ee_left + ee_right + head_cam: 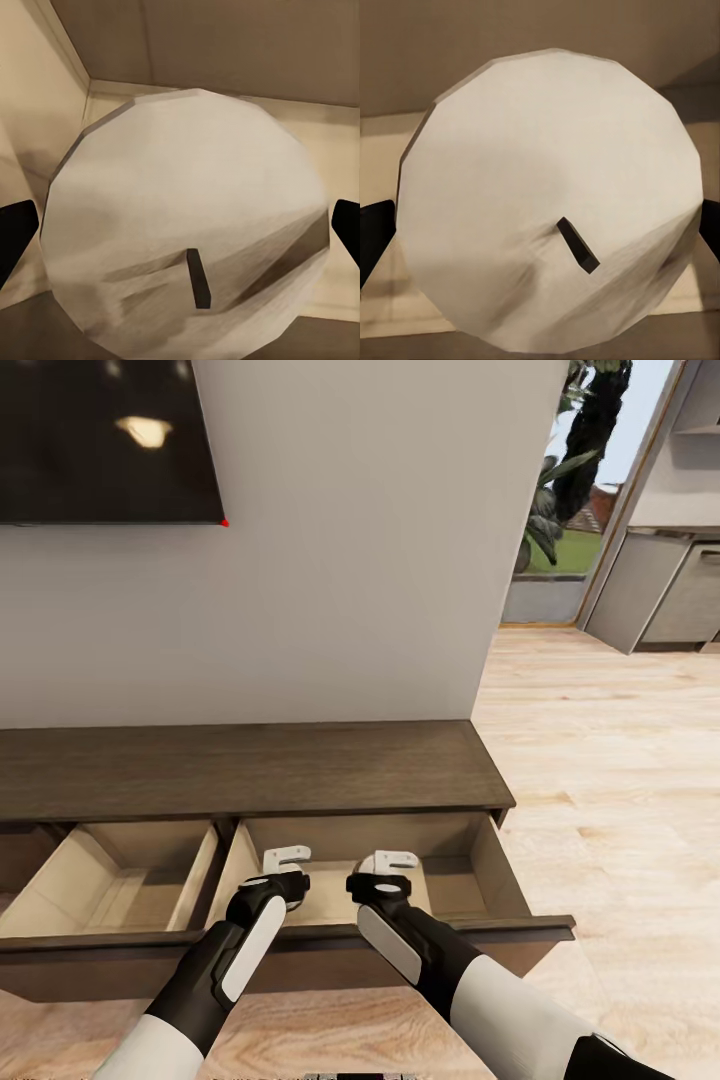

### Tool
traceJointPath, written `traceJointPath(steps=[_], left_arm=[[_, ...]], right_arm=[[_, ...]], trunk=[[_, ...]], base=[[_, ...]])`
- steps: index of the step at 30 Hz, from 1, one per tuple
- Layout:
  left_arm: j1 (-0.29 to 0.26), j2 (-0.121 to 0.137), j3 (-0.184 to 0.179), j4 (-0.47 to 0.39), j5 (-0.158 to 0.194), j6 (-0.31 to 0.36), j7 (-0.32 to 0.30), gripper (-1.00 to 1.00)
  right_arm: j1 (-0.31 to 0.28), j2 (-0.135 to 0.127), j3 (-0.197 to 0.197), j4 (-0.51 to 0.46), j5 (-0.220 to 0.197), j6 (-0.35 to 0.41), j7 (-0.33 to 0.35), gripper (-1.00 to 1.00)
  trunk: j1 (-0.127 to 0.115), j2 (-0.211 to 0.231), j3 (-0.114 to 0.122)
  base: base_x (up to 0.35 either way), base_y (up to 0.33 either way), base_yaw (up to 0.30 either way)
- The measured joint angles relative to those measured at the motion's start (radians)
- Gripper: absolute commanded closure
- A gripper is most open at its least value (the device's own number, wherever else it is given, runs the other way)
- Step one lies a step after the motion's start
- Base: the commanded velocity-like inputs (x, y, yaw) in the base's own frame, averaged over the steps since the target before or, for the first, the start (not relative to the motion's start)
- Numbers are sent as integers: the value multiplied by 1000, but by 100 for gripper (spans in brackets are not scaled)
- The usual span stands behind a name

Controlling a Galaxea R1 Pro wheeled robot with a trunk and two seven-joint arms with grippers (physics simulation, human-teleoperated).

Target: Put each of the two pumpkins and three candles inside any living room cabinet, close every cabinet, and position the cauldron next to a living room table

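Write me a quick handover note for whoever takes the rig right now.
Left gripper: shut on a candle, held over the open right drawer of the cabinet.
Right gripper: shut on a second candle, over the same drawer.
Done: both drawers are pulled out; the left drawer looks bare inside.
Left: release both candles into the drawer, fetch the third candle and the pumpkins, shut the drawers, place the cauldron by the table.
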State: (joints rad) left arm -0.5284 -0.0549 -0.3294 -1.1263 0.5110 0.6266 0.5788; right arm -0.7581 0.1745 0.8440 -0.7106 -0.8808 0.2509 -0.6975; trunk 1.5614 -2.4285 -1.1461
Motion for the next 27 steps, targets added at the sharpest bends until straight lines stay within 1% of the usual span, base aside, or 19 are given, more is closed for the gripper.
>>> traceJointPath(steps=[2,5,10,19,27], left_arm=[[0,0,0,0,0,0,0,100],[0,0,0,0,0,0,0,100],[0,0,0,0,0,0,0,100],[0,0,0,0,0,0,0,100],[0,0,0,0,0,1,3,100]], right_arm=[[0,0,0,0,-2,-9,0,100],[0,0,0,0,-2,-12,0,100],[0,0,0,0,-5,-12,0,100],[0,0,0,0,-4,-14,0,100],[0,0,0,0,-5,-13,0,100]], trunk=[[8,-14,-6],[8,-14,-6],[27,-49,-22],[27,-49,-22],[27,-49,-22]], base=[[0,0,0],[0,0,0],[0,0,0],[0,0,0],[70,0,0]])
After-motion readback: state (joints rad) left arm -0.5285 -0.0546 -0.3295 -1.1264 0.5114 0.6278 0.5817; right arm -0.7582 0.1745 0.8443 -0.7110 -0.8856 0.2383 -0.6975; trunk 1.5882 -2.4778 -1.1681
